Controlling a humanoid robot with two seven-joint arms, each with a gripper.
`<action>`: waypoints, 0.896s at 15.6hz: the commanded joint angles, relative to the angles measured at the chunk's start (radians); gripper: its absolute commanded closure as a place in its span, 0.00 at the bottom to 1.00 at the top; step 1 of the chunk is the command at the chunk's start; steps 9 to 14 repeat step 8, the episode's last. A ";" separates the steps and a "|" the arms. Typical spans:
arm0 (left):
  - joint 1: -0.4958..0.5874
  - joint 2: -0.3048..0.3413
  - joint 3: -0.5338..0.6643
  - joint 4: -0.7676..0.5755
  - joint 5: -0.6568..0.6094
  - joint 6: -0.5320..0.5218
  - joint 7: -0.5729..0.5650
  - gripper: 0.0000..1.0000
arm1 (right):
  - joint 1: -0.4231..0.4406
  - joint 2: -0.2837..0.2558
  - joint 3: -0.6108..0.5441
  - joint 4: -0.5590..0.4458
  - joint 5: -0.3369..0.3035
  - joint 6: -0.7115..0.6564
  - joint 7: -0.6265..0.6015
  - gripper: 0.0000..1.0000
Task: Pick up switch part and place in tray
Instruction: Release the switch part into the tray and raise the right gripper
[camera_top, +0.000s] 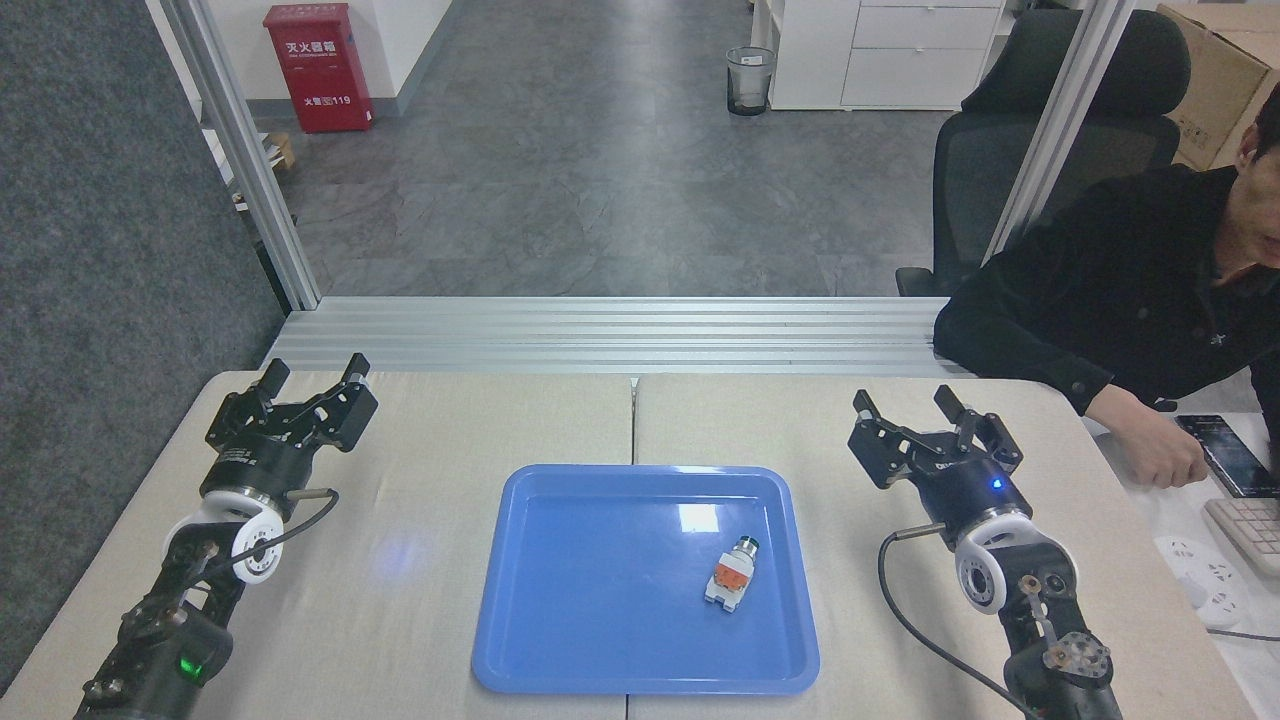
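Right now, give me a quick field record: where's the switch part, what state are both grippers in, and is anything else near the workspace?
switch part: lying flat in the tray, right of centre, green cap pointing away from the robot
tray: on the table, mid-front
right gripper: open, empty, over the table to the right of the tray
left gripper: open, empty, far left of the table
person's hand: resting at the table's right edge
task status: part placed, released

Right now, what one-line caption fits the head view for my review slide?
Switch part lies in the blue tray; left gripper and right gripper both open and empty over the table.
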 joint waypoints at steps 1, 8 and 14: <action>0.000 0.000 0.000 0.000 0.000 0.001 -0.001 0.00 | -0.002 -0.065 -0.108 0.014 -0.024 0.001 0.001 0.00; 0.000 0.000 0.000 0.000 0.000 0.001 -0.001 0.00 | 0.004 -0.071 -0.107 0.004 -0.031 -0.005 0.001 0.00; 0.000 0.000 0.000 0.000 0.000 0.001 -0.001 0.00 | 0.004 -0.071 -0.107 0.004 -0.031 -0.005 0.001 0.00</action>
